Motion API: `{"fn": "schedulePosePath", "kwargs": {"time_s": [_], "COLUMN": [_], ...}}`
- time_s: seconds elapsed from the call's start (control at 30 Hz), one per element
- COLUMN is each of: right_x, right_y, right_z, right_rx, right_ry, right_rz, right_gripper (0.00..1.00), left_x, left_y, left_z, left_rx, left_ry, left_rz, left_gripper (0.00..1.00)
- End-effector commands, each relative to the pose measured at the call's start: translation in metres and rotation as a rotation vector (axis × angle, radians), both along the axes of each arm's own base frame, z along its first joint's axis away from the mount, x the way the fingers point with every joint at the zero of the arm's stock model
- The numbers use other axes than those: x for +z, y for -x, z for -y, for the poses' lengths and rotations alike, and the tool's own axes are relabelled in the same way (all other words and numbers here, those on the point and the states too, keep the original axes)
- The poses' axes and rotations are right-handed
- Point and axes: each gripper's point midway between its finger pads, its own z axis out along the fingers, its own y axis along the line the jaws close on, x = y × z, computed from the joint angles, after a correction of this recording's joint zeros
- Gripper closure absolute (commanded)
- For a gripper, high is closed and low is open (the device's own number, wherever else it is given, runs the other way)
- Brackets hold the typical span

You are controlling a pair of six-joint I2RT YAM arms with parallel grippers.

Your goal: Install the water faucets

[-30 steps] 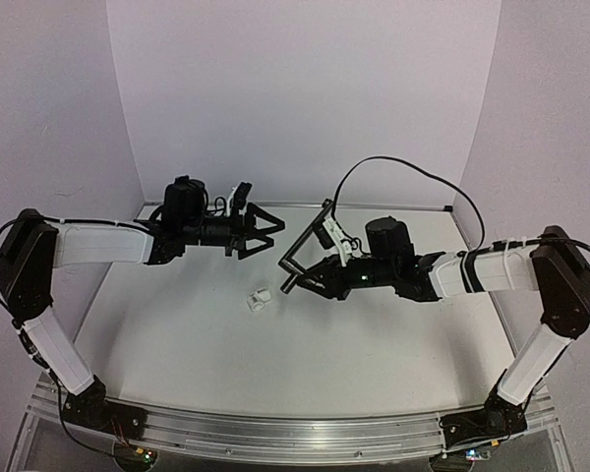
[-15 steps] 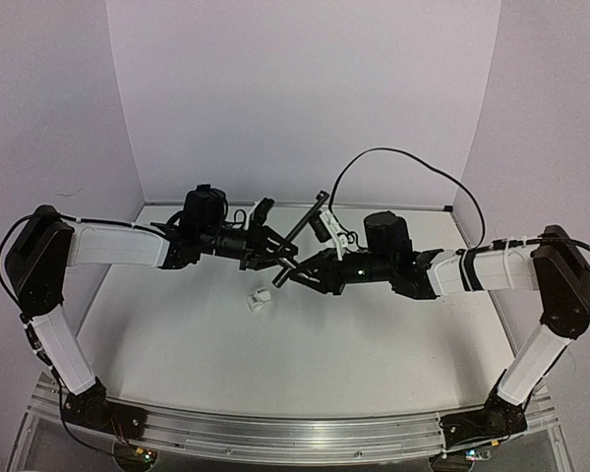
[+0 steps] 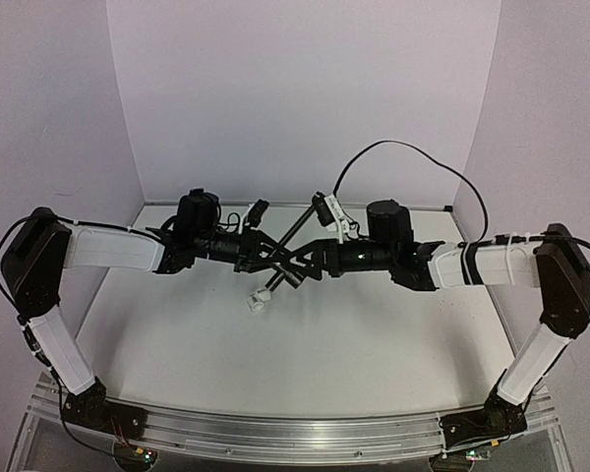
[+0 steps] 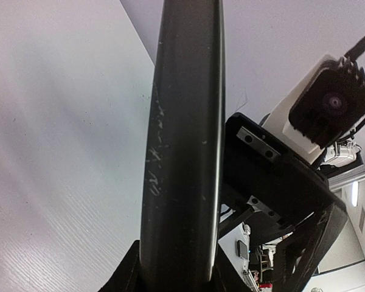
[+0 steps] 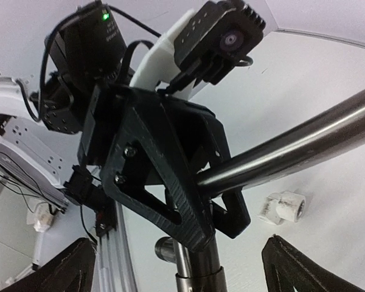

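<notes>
White arm links point(image 3: 108, 246), black joints point(image 3: 34, 258), looping cable point(image 3: 393, 145)

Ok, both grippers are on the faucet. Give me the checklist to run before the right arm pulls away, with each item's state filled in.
1. left gripper shut on the faucet: ok. The right wrist view shows it clamped around the faucet.
2. right gripper open: ok. Its jaws stand wide apart in its own wrist view.
3. Right gripper touching no part of the faucet: cannot tell. The two grippers overlap in the overhead view.
4. white fitting lying free on the table: ok. Nothing touches it.
5. Left gripper's hold firm enough to carry the faucet alone: cannot tell.
</notes>
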Motion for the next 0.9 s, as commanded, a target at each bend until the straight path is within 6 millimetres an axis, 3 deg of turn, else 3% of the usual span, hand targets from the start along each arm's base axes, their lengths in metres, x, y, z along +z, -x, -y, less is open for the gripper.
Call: {"fn": "schedulePosePath", "kwargs": {"time_s": [0.0, 0.17, 0.23, 0.33, 0.53, 0.7, 0.77, 0.87], "right_x": [0.041, 0.042, 0.042, 0.046, 0.027, 0.024, 0.024, 0.024], "right_y": [-0.006, -0.007, -0.005, -0.006, -0.013, -0.023, -0.025, -0.026], "right_z": [0.003, 0.007, 0.005, 0.001, 0.004, 0.012, 0.011, 0.013], "right_rx": [0.023, 0.038, 0.056, 0.083, 0.037, 0.002, 0.010, 0.034], "right_ry": [-0.124, -0.172, -0.203, -0.267, -0.294, -0.391, -0.431, -0.521], "right_rz": [-0.130, -0.177, -0.212, -0.265, -0.362, -0.491, -0.560, -0.663], "right_gripper": [0.02, 0.02, 0.08, 0.36, 0.54, 0.92, 0.99, 1.00], "left_x": [0.079, 0.087, 0.090, 0.090, 0.097, 0.101, 0.101, 0.102], "left_y": [0.004, 0.000, 0.000, 0.001, 0.001, 0.005, 0.007, 0.009], "left_z": [-0.005, -0.008, -0.009, -0.010, -0.015, -0.018, -0.019, -0.019], "left_rx": [-0.012, 0.036, 0.048, 0.044, 0.076, 0.072, 0.064, 0.060], "left_ry": [0.199, 0.262, 0.278, 0.289, 0.305, 0.322, 0.329, 0.341], "left_rz": [0.189, 0.146, 0.137, 0.139, 0.161, 0.191, 0.196, 0.204], "left_gripper": [1.00, 1.00, 1.00, 1.00, 1.00, 1.00, 1.00, 1.00]}}
